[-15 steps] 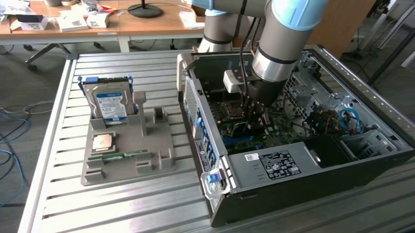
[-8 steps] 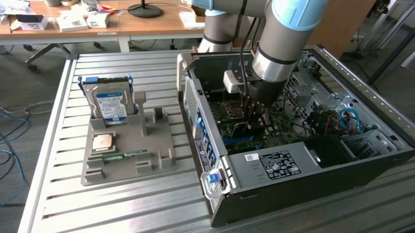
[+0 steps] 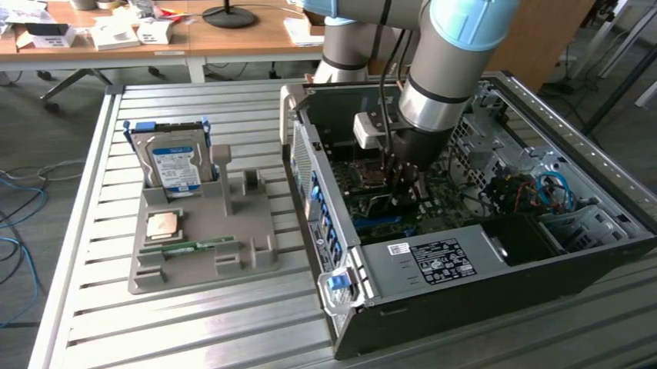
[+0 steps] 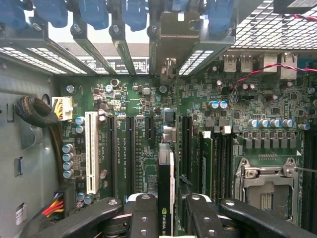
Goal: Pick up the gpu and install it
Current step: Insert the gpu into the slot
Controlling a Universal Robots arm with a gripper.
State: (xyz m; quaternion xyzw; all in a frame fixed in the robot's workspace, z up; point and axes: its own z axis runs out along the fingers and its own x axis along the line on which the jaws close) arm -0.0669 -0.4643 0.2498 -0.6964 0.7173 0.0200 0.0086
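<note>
The gpu, a thin flat card seen edge-on, stands upright over the green motherboard inside the black metal computer case, clamped between the gripper's ribbed black fingers.

The gpu bears a logo (letters unreadable).

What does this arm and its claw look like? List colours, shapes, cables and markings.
The arm is a round silver-grey tube with light-blue joint caps and a black band. A black cable runs down beside it, and a white box sits at the wrist. The claw has black fingers studded with round screw heads.
</note>
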